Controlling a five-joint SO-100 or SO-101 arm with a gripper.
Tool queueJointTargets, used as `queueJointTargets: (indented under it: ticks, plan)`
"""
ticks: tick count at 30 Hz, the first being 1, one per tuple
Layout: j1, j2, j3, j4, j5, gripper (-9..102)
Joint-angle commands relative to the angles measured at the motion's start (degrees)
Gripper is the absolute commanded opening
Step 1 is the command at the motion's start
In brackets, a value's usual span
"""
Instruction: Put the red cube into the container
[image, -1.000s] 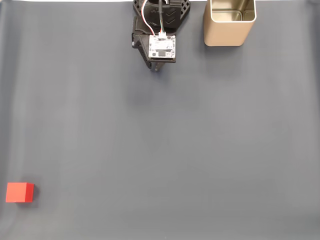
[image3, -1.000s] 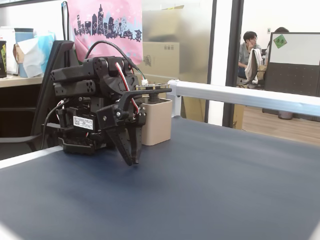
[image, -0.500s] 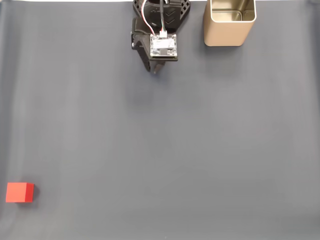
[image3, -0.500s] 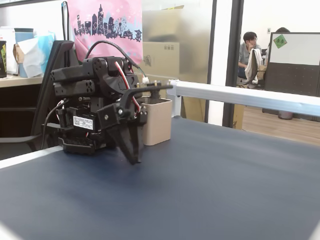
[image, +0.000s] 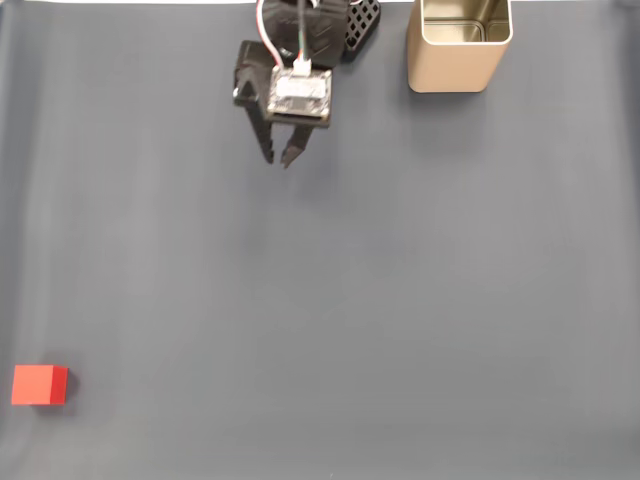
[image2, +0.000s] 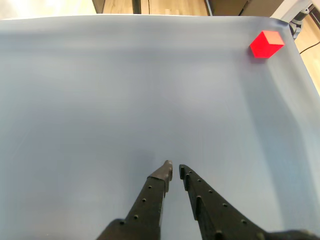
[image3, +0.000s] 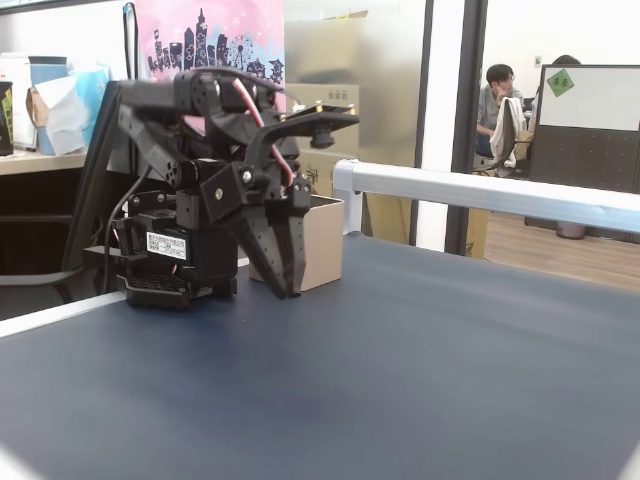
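- The counter (image: 400, 300) is the biggest thing here: a dark grey-blue sheet running edge to edge in the top-down fixed view, with a pale metal rail (image3: 480, 192) along its far side in the low side-on fixed view.
- My arm (image3: 200, 200) sits at the counter's top edge in the top-down fixed view, black, with red and white wires and a small white board on the wrist. In the side-on fixed view it is raised, the fingers angled down toward the counter.
- The container (image: 459, 45) stands upright at the top edge, to the right of my arm in the top-down fixed view, pale gold with a shiny inside and no lid. In the side-on fixed view it (image3: 325, 240) stands just behind my arm.
- My claw (image: 277, 159) is released: the two black fingers stand slightly apart with nothing between them. In the wrist view the tips (image2: 173, 170) show a narrow gap above bare counter.
- The red cube (image: 39, 385) rests on the counter near the lower left corner in the top-down fixed view, well apart from my claw and the container. In the wrist view it (image2: 266, 44) lies at the upper right.
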Motion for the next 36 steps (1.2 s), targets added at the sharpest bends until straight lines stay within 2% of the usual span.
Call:
queueJointTargets:
  ticks: [1, 19, 25, 28, 33, 36]
  plan:
    - [2.37, -6.68, -9.93, -2.29, 0.35, 0]
    - [18.72, -45.35, -45.35, -17.49, 2.29, 0]
    - [22.24, -57.3, -56.95, -23.03, 5.8, 6]
    - [23.38, -62.23, -60.47, -26.46, 5.98, 6]
    - [24.79, -70.58, -67.94, -26.98, 3.87, 4]
    - [25.75, -75.06, -72.07, -26.98, 2.37, 10]
